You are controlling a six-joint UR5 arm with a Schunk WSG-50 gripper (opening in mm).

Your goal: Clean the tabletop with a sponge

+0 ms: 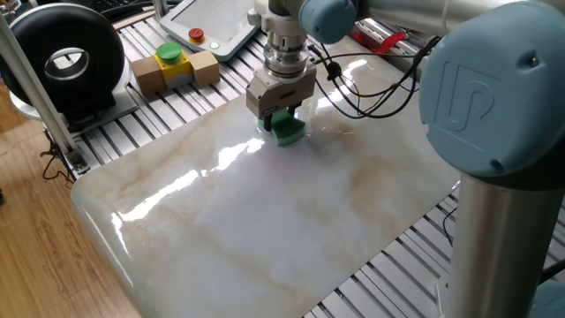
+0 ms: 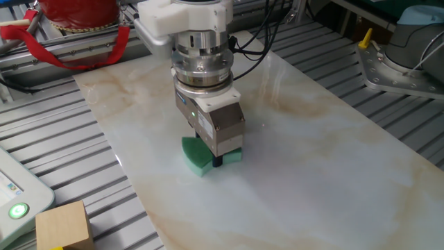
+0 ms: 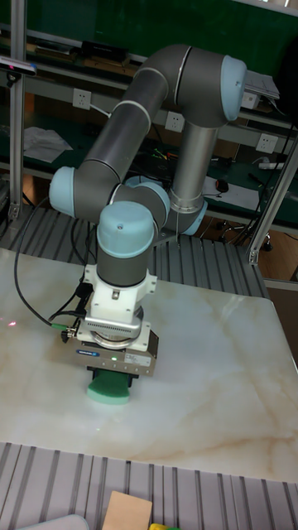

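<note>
The green sponge [image 1: 287, 131] [image 2: 199, 157] [image 3: 110, 389] lies flat on the marble tabletop [image 1: 265, 221] [image 2: 312, 160] [image 3: 207, 389], pressed down near one long edge. My gripper [image 1: 282, 122] [image 2: 217, 158] [image 3: 112, 379] points straight down and is shut on the sponge, its fingers clamped on the block's sides. The gripper body hides only part of the sponge's top in every view. Bright glare streaks cross the slab in one fixed view.
A cardboard box with a yellow-and-green button [image 1: 173, 64] and a teach pendant [image 1: 212, 22] sit on the ribbed aluminium frame beyond the slab. A black round device [image 1: 62, 57] stands at the left. Red straps [image 2: 76, 38] lie at the slab's far corner. Cables [image 1: 371, 84] trail from the wrist.
</note>
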